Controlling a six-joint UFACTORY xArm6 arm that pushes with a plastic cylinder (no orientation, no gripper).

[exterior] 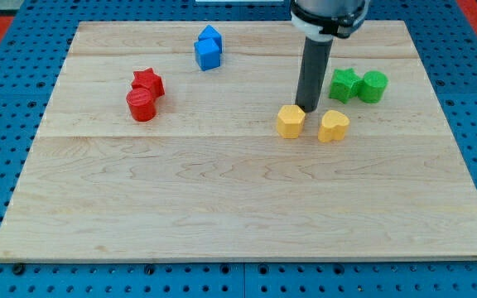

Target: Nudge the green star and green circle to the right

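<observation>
- My tip [307, 108]: the rod's lower end is down at the counter [222, 207] surface, between the two yellow blocks and just toward the view's top of them. This rig has no hand, only the bare rod, so there is nothing to spread, press together or pinch.
- Green star [344, 84]: one. It lies to the view's right of my tip and slightly toward the view's top, near but apart from it.
- Green circle [373, 86]: one. It sits just beyond the star on the star's right side; the two look to be touching, though the seam between them is too small to be sure.
- Key relation: the pair's long axis runs left to right, with the star on the near end. As I judge it, a push from my tip toward the view's right should meet the star first and carry the circle ahead of it, once the tip is lifted a little toward the view's top to line up with that axis.
- Yellow blocks: two. A yellow hexagon [290, 121] just left of and below my tip, a yellow heart [333, 126] just right of and below it.
- Red blocks: two. A red star [148, 82] and a red cylinder [142, 105], well apart to the tip's left.
- Blue blocks: two. A blue pair [208, 48], stacked close, up and to the left.
- Total count: eight blocks.
</observation>
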